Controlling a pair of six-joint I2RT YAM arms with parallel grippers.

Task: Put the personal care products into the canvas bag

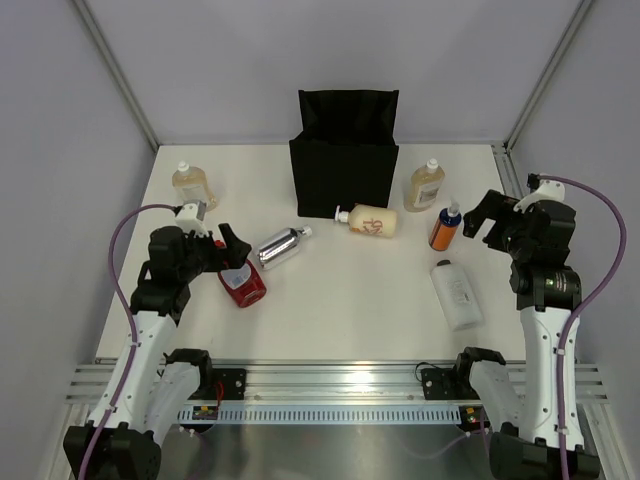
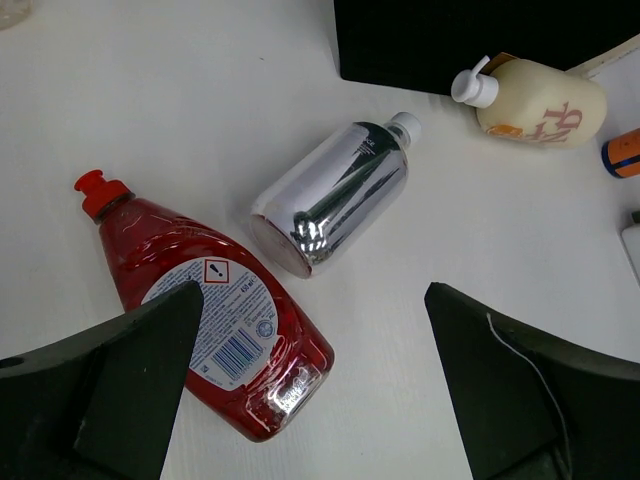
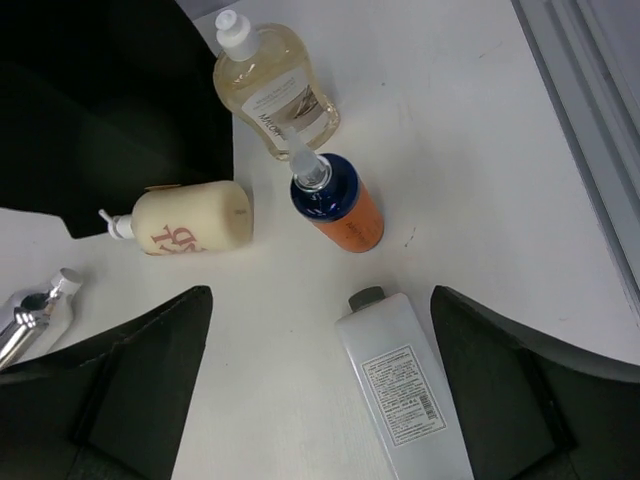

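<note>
Two robot arms (image 1: 545, 335) rise from the near edge of a white table (image 1: 330, 310), seen from above. A boxy black bag (image 1: 345, 150) stands upright at the far middle, mouth open, its inside too dark to show any contents. Seven bottles sit on the table outside it:
- an amber bottle (image 1: 192, 183) upright at far left
- a second amber bottle (image 1: 425, 185) upright just right of the bag
- a cream pump bottle (image 1: 372, 222) on its side in front of the bag
- a silver bottle (image 1: 280, 247) lying left of that
- a red bottle (image 1: 242, 285) lying near the left arm
- an orange spray bottle (image 1: 445, 228) upright
- a flat white bottle (image 1: 457, 293) lying near the right arm

The left gripper (image 1: 238, 253) hangs just beside the red bottle's cap, and the right gripper (image 1: 470, 225) just right of the orange spray bottle. Both are spread wide and hold nothing.

From the left wrist, the fingers (image 2: 110, 390) stand far apart and empty. The red bottle lies on its side, its base between them and close by the left-hand finger; whether they touch cannot be told. The silver bottle lies just beyond, then the bag's corner and the cream pump bottle.

From the right wrist, the fingers (image 3: 530, 390) gape as wide, gripping nothing. The flat white bottle lies between them, its cap toward the orange spray bottle. The second amber bottle, the cream pump bottle and the bag lie beyond.
</note>
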